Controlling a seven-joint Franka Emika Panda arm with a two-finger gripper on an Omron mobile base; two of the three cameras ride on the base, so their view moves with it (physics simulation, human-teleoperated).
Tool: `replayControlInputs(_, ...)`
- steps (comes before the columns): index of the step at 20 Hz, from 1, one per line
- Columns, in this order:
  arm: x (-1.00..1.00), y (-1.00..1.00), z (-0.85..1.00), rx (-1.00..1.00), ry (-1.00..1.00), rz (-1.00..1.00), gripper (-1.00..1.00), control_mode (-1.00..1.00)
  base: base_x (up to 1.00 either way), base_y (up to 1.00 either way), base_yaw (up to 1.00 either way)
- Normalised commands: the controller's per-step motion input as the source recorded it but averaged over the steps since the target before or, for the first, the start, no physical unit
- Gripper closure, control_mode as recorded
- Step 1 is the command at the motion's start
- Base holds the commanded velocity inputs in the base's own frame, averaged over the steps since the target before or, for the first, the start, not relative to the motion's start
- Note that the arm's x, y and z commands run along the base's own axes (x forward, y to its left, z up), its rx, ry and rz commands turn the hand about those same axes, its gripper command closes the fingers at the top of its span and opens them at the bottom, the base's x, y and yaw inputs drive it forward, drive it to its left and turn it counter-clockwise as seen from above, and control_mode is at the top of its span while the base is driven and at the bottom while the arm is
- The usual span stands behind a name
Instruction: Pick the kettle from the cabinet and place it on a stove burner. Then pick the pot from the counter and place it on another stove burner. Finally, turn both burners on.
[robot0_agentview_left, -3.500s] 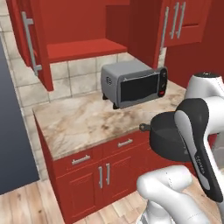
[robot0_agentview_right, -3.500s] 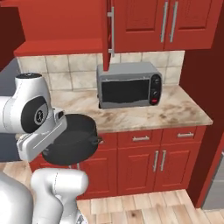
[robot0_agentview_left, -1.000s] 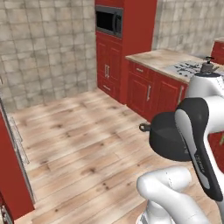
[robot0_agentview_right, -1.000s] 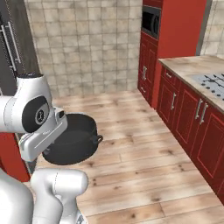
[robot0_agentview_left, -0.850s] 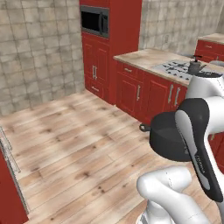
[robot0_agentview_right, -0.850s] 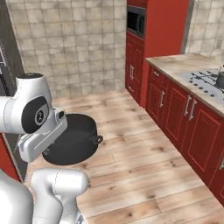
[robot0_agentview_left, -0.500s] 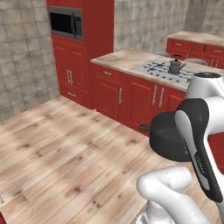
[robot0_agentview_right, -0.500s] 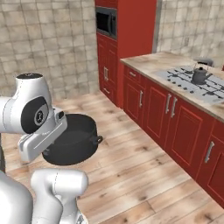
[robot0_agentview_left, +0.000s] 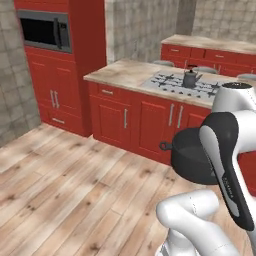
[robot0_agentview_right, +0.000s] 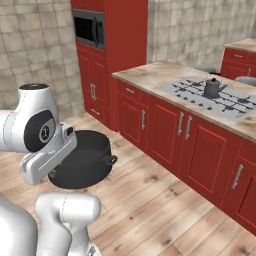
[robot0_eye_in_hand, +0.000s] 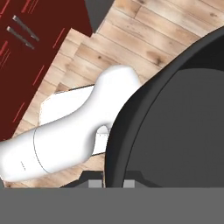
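Hand view first: we see the gripper (robot0_eye_in_hand: 107, 183) at the bottom, its two small dark finger tips clamped on the thin curved rim of the pot (robot0_eye_in_hand: 175, 127), one on each side of the wall. The pot is smooth, matte black and round, with a dull grey hollow inside.

From the right base view we see that same squat pot (robot0_agentview_right: 82, 159) held in the air close to the white arm, above the pale wooden plank floor (robot0_agentview_right: 165, 210), one small loop handle sticking out toward the cabinets. In the left base view the pot (robot0_agentview_left: 192, 161) hangs just before the glossy red base cabinets (robot0_agentview_left: 130, 120) with slim metal bar handles.

Farther off, we see the long beige marbled counter (robot0_agentview_right: 150, 75) carrying the flat grey steel cooktop (robot0_agentview_right: 210, 97) with thin black wire grates. The small dark grey kettle (robot0_agentview_right: 212, 88), with spout and arched handle, stands upright on one stove burner. Beyond, a black microwave (robot0_agentview_left: 44, 31) sits built into a tall red unit against the rough grey stone tile wall (robot0_agentview_right: 35, 50).
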Motion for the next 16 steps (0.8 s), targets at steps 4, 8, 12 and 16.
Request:
replayControlInputs(4,0.0,0.0,0.0,0.0,0.0,0.0,1.0,1.0,0.66,0.65,-0.33)
replayControlInputs(8,0.0,0.0,0.0,0.0,0.0,0.0,1.0,1.0,0.67,0.6,-0.33)
replayControlInputs(12,0.0,0.0,0.0,0.0,0.0,0.0,1.0,1.0,0.67,0.5,-0.36)
replayControlInputs(16,0.0,0.0,0.0,0.0,0.0,0.0,1.0,1.0,0.64,0.39,-0.4)
